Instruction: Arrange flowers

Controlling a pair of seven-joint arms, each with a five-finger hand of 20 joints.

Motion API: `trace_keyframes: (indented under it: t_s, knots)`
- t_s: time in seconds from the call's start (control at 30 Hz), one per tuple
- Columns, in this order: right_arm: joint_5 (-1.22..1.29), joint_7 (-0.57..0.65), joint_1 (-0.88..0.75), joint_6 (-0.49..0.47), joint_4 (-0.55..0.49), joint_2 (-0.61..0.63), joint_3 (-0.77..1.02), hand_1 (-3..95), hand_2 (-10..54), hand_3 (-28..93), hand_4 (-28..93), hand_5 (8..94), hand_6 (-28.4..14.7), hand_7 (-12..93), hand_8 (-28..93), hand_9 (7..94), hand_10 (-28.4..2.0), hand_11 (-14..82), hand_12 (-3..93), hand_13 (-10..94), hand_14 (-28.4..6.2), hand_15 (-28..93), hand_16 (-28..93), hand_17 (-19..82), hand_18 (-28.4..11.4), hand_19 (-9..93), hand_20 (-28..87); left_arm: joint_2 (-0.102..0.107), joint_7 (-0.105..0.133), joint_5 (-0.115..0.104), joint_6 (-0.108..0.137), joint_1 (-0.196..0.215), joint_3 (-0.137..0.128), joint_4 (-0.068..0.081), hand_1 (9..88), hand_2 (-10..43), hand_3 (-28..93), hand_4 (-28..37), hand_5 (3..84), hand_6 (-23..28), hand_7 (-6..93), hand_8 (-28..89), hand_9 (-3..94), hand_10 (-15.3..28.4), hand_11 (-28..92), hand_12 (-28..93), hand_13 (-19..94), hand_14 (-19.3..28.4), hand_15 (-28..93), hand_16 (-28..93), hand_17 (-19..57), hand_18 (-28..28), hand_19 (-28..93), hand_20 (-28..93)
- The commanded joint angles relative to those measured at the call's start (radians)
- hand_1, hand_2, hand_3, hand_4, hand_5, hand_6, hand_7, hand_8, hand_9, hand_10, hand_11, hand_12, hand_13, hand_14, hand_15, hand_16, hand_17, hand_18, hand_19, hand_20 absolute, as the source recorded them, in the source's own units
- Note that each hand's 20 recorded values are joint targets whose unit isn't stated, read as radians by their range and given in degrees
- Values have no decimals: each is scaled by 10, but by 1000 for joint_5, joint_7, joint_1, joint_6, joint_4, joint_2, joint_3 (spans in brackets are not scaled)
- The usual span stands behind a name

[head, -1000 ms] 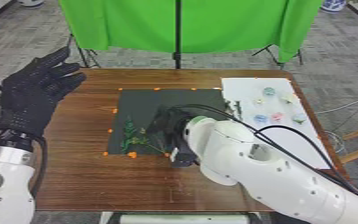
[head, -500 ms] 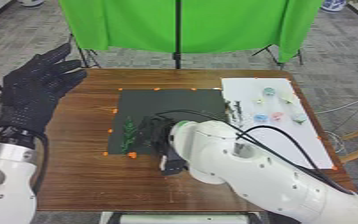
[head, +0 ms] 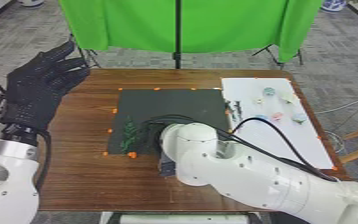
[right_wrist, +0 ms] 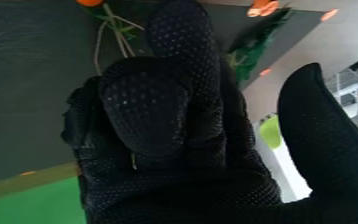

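In the head view my left hand (head: 42, 87) is held up at the far left, fingers extended. My right hand (head: 152, 135), largely covered by its arm, is low over the dark mat (head: 171, 102), beside a leafy green sprig (head: 128, 136). In the right wrist view, curled fingers of my right hand (right_wrist: 144, 112) are near thin green stems (right_wrist: 119, 37); another finger is straight and the thumb stands apart. Across the mat there lies the dark green sprig (right_wrist: 257, 47). Blue flower (head: 269, 91) and pink flower (head: 277, 116) lie on the white sheet.
The white sheet (head: 286, 142) covers the table's right side, with pale flowers and dark sprigs (head: 234, 109) on it. Orange markers (head: 132, 155) line the mat's edges. A green cloth (head: 131, 25) hangs behind the brown table (head: 87, 182).
My right hand and forearm have moved left over the mat, toward the leafy sprig. The small stems seen beside that sprig earlier are now hidden in the head view. My left hand has shifted slightly.
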Motion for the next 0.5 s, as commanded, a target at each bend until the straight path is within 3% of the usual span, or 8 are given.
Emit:
trace_keyframes:
  t_s: [0.03, 0.37, 0.5]
  knots:
    - [-31, 55, 31, 69, 20, -3, -28, 186, 134, 794, -196, 482, -11, 106, -117, 884, -159, 346, 189, 838, -87, 676, 180, 506, -245, 932, 255, 3, -1, -6, -7, -3, 14, 12, 219, 104, 768, -276, 383, 113, 128, -86, 323, 210, 305, 104, 237, 273, 532, -106, -93, 235, 590, 81]
    - [-54, 61, 25, 129, -3, 1, -26, 186, 133, 786, -193, 489, -18, 107, -118, 895, -159, 340, 187, 850, -83, 665, 177, 520, -242, 932, 246, -6, -16, 0, -8, -4, 13, 13, 220, 104, 768, -278, 383, 113, 128, -86, 322, 210, 306, 104, 238, 272, 532, -106, -93, 235, 591, 81]
    - [-83, 47, 3, 167, -35, 5, -9, 187, 131, 783, -192, 503, -15, 109, -118, 898, -158, 338, 187, 857, -80, 660, 175, 525, -243, 932, 244, -22, -32, 8, -9, 2, 5, 11, 220, 104, 768, -277, 383, 113, 129, -86, 322, 210, 305, 104, 237, 272, 533, -106, -92, 235, 591, 80]
